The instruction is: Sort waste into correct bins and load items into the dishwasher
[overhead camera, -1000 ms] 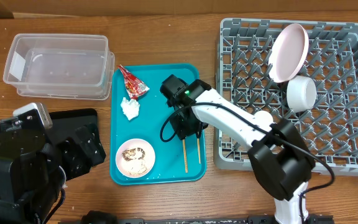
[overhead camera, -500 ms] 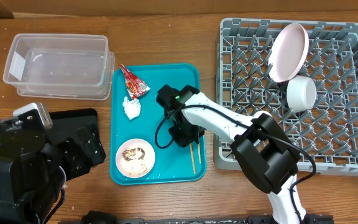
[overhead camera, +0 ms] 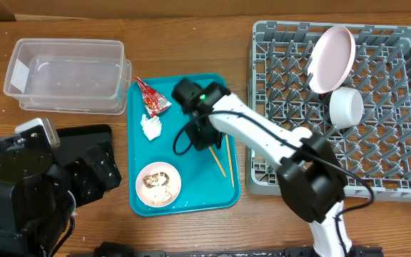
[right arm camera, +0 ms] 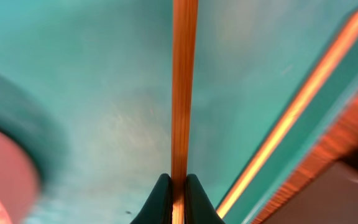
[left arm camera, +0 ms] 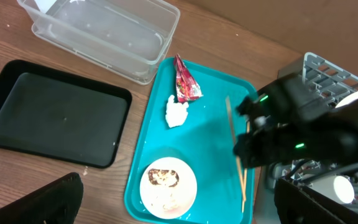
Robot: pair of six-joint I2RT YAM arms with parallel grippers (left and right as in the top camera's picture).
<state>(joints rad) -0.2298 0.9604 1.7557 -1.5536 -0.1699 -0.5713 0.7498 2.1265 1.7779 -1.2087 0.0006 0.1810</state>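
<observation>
The clear plastic tub point(overhead camera: 66, 75) sits at the far left, with the black tray point(left arm camera: 51, 112) just in front of it. The left gripper point(overhead camera: 98, 168) hangs over that tray, its fingers spread wide apart. On the teal tray point(overhead camera: 220, 196) lie the red wrapper point(overhead camera: 150, 95), the tissue wad point(overhead camera: 150, 126) and a white bowl point(overhead camera: 158, 184) holding food bits. The right gripper point(right arm camera: 173, 186) is pinched on a chopstick point(right arm camera: 184, 93) low over the teal tray. A second chopstick point(overhead camera: 231, 160) seems to lie beside it, though blur hides the detail. In the grey dish rack point(overhead camera: 398, 178) the pink plate point(overhead camera: 332, 59) stands on edge, with another white bowl point(overhead camera: 345, 107) tipped just below it.
</observation>
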